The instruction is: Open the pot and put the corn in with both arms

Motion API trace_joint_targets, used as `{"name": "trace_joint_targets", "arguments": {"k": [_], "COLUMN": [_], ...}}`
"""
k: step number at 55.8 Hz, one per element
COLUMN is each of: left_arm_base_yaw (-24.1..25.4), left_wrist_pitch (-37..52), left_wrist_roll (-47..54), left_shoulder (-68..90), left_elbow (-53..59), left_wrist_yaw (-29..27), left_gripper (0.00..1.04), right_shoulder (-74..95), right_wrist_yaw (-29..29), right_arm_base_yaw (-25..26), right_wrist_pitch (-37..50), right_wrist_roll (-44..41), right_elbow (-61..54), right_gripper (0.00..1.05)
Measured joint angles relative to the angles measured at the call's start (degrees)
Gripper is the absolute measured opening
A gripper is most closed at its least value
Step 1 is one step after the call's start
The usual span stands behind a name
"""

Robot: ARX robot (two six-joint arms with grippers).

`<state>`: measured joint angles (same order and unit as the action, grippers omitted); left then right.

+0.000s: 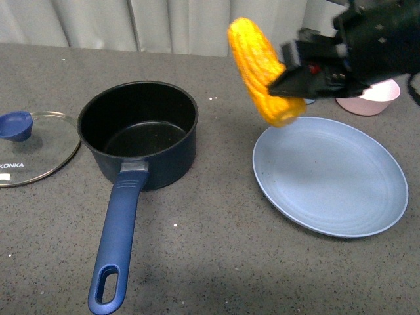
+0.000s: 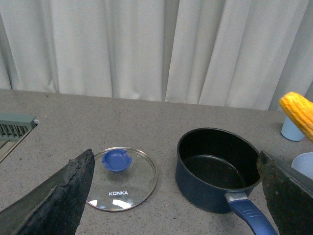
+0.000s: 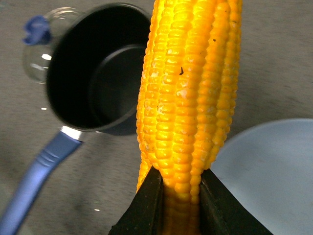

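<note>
Pot (image 1: 164,164) uncovered and empty, tabletop centre-left.
You see the right gripper (image 1: 283,87) clamped on 1 corn (image 1: 261,65), aloft between pot and plate (image 1: 328,190); left gripper (image 2: 174,155) spread wide; lid (image 1: 39,154) at left edge.

1. Setting: a mock kitchen bench in a robot test room, set with cookware but dressed like a rig.
2. Cookware: a dark navy pot (image 1: 141,128) stands on a grey speckled countertop (image 1: 216,249). A glass lid (image 1: 36,154) (printed KONKA) lies left of the pot, apart from it.
3. Tableware: a pale blue plate (image 1: 331,176) lies right of the pot, with a pink bowl (image 1: 369,98) and a light blue cup (image 2: 292,129) beyond it.
4. Backdrop: a white curtain (image 2: 146,49) hangs behind the pot across the whole view.
5. Rig: a black cabled right arm (image 1: 380,39) hangs right of the pot, above the plate's far edge.
6. Edge: a green slatted rack (image 2: 14,126) sits left of the pot, past the lid (only a corner shows).
</note>
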<state>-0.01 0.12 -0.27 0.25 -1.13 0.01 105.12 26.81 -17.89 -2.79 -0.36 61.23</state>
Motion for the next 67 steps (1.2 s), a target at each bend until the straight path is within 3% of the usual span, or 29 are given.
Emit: {"name": "trace_joint_targets", "arguments": {"k": [21, 45, 53, 67], "left_arm_base_yaw": [0.0, 0.0, 0.0, 0.0], "left_wrist_pitch": [0.0, 0.0, 0.0, 0.0], "left_wrist_roll": [0.0, 0.0, 0.0, 0.0], "left_shoulder": [0.0, 0.0, 0.0, 0.0], "left_elbow": [0.0, 0.0, 0.0, 0.0], "left_wrist_yaw": [0.0, 0.0, 0.0, 0.0], "left_gripper": [0.98, 0.98, 0.98, 0.98], "right_shoulder": [11.43, 18.45, 19.28, 19.41], "right_wrist_yaw": [0.61, -3.13, -2.99, -3.45], "right_arm_base_yaw": [-10.99, -14.53, -14.73, -14.73], "right_wrist_pitch": [-0.24, -3.37, -4.37, -4.44], "right_wrist_roll": [9.97, 13.84, 14.36, 14.64], "right_elbow": [12.41, 22.45, 23.08, 23.37], "right_gripper": [0.12, 0.12, 0.44, 0.85]}}
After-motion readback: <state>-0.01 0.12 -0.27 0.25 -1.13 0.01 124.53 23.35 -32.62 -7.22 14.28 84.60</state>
